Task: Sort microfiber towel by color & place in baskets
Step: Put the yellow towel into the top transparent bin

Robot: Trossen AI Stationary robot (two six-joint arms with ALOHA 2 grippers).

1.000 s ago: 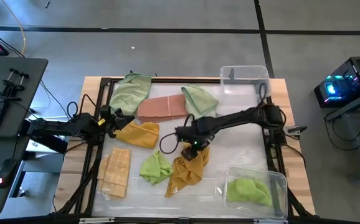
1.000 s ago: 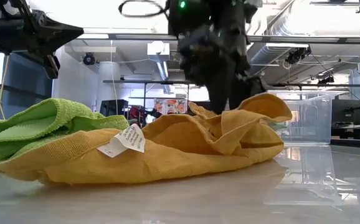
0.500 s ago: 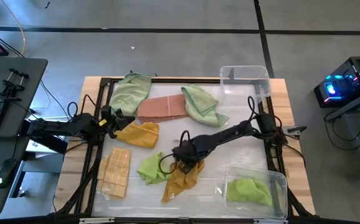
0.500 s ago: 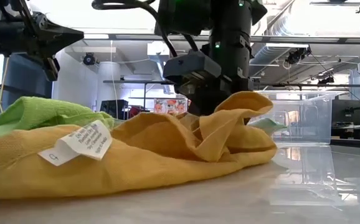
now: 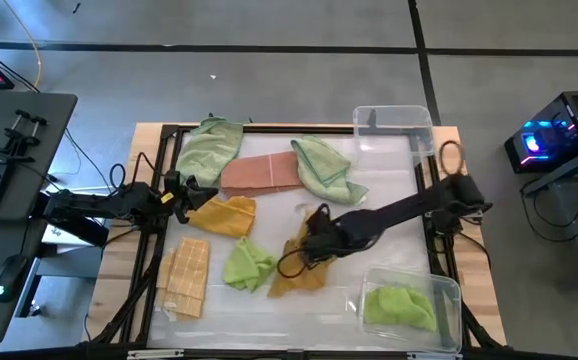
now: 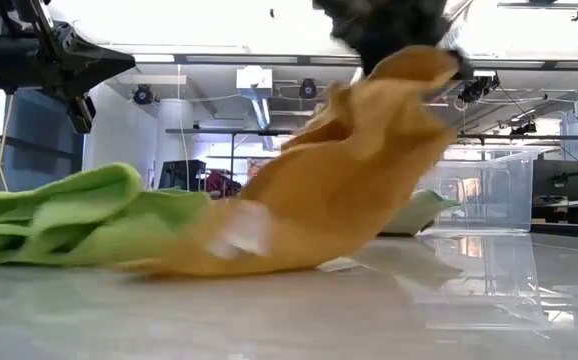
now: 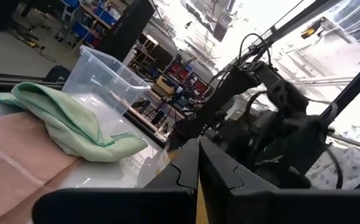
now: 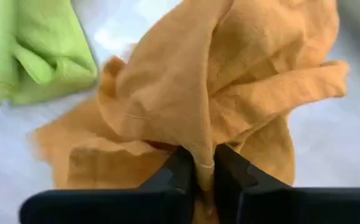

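Mustard towel [image 5: 304, 262] was the one in play, near the middle of the table [image 5: 389, 250] toward the front edge. From above you mostly saw the right gripper [image 5: 316, 243] sitting on top of it, nothing more. The right wrist view settled it: both fingers [image 8: 181, 169] were pinching a fold of that cloth [image 8: 223, 93]. The low view showed one end pulled up off the table while the rest trailed down beside a lime towel [image 6: 59, 215]. One clear basket [image 5: 409, 300] at the front right held a lime towel; the other [image 5: 394, 125] sat at the back right. The left gripper [image 5: 179, 190] waited by the left edge, fingers looking pressed together, though it's a tight angle.
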